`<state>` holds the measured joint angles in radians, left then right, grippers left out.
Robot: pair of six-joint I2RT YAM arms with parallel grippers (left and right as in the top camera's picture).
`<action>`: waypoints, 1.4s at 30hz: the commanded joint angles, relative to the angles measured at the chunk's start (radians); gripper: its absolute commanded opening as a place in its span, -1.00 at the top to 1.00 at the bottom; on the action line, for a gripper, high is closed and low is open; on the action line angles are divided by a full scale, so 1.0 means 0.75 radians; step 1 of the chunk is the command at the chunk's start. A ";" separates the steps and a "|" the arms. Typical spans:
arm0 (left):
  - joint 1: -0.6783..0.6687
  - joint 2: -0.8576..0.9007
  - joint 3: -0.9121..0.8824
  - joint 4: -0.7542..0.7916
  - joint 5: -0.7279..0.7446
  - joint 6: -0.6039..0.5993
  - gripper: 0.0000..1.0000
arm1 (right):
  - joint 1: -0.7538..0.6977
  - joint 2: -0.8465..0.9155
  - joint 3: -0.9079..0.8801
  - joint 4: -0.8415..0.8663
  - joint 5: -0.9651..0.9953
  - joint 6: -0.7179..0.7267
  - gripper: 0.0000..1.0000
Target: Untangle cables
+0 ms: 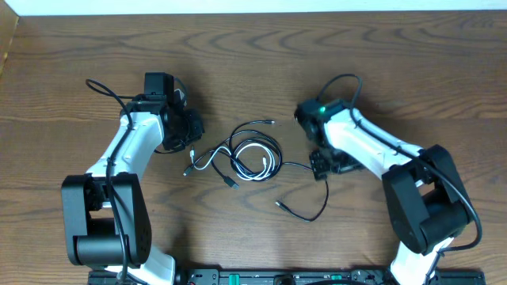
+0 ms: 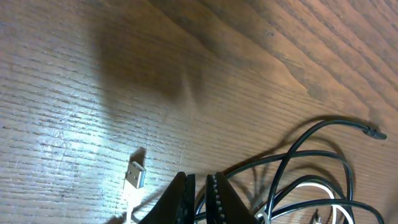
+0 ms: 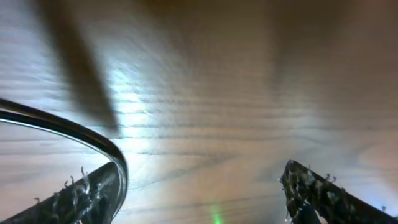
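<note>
- Cables (image 1: 252, 154) heaped in a loose tangle mid-table, between the two arms: black loops round one white coil.
- Left hand (image 1: 190, 141) just beside the tangle's left edge, pinched almost together. Cannot tell from the wrist view whether a cord is nipped between the fingers (image 2: 184, 194).
- White plug (image 2: 135, 174) flat on the wood just beside those fingers, with black loops fanning away on the other side.
- Right hand (image 1: 321, 165) just beside the tangle's right edge, spread wide and holding nothing. One black cord (image 3: 74, 127) curves round the tip of one finger, into the gap between the two.
- Probably the deciding relation: tangle lying roughly left to right with a hand at each end, so a pull apart would run along that line.
- Long black tail (image 1: 305, 212) trailing toward the near right, nearest the right hand and likely the easiest strand to draw free.
- Bare table (image 1: 253, 63) beyond and in front of the heap, with every edge well apart from it. Arm bases at the near side look like the only crowding.
</note>
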<state>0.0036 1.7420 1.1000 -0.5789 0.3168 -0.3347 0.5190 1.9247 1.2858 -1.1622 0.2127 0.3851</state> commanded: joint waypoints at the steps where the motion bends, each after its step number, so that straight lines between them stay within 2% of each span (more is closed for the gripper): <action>1: 0.002 -0.004 -0.008 -0.004 0.016 0.027 0.74 | -0.008 -0.006 0.179 -0.024 -0.096 -0.094 -0.60; 4: 0.002 -0.004 -0.008 -0.004 0.016 0.027 0.74 | 0.014 -0.006 0.283 -0.015 -0.248 -0.129 -0.55; 7: 0.002 -0.004 -0.008 -0.003 0.015 0.027 0.74 | 0.048 -0.006 0.315 0.111 -0.571 -0.284 -0.40; 8: 0.002 -0.004 -0.008 -0.003 0.015 0.027 0.74 | 0.058 -0.006 0.314 0.151 -0.656 -0.323 -0.25; 10: 0.002 -0.004 -0.008 -0.002 0.015 0.027 0.74 | 0.084 -0.004 0.291 0.248 -0.783 -0.346 0.25; 11: 0.003 -0.004 -0.008 -0.001 0.015 0.027 0.74 | 0.098 -0.004 0.276 0.288 -0.815 -0.346 0.69; 12: 0.002 -0.004 -0.008 -0.001 0.015 0.027 0.74 | 0.112 -0.004 0.260 0.322 -0.837 -0.346 0.98; 15: 0.002 -0.004 -0.008 -0.001 0.015 0.027 0.74 | 0.159 0.003 0.207 0.419 -0.872 -0.346 0.98; 17: 0.002 -0.004 -0.008 0.002 0.015 0.027 0.74 | 0.193 0.003 0.164 0.496 -0.871 -0.360 0.86; 19: 0.002 -0.004 -0.008 0.003 0.015 0.027 0.74 | 0.226 0.004 0.128 0.574 -0.870 -0.361 0.63; 21: 0.002 -0.004 -0.008 0.003 0.015 0.027 0.74 | 0.257 0.009 0.086 0.670 -0.853 -0.355 0.30; 26: 0.002 -0.004 -0.008 0.002 0.015 0.027 0.74 | 0.299 0.064 -0.018 0.909 -0.781 -0.230 0.24; 32: 0.003 -0.004 -0.008 0.002 0.015 0.027 0.74 | 0.296 0.165 -0.050 1.020 -0.785 -0.230 0.43; 34: 0.002 -0.004 -0.008 0.002 0.015 0.027 0.74 | 0.294 0.190 -0.050 1.052 -0.781 -0.230 0.64; 35: 0.002 -0.004 -0.008 0.002 0.015 0.028 0.74 | 0.294 0.199 -0.049 1.073 -0.787 -0.230 0.87; 36: 0.003 -0.004 -0.008 0.002 0.015 0.031 0.74 | 0.294 0.200 -0.049 1.089 -0.807 -0.230 0.98; 42: 0.027 -0.005 -0.007 0.003 0.055 0.075 0.74 | 0.229 0.157 0.045 1.105 -1.118 -0.251 0.99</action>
<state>0.0063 1.7420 1.1000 -0.5758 0.3202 -0.3126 0.7235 2.0560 1.2640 -0.3325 -0.4812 0.2066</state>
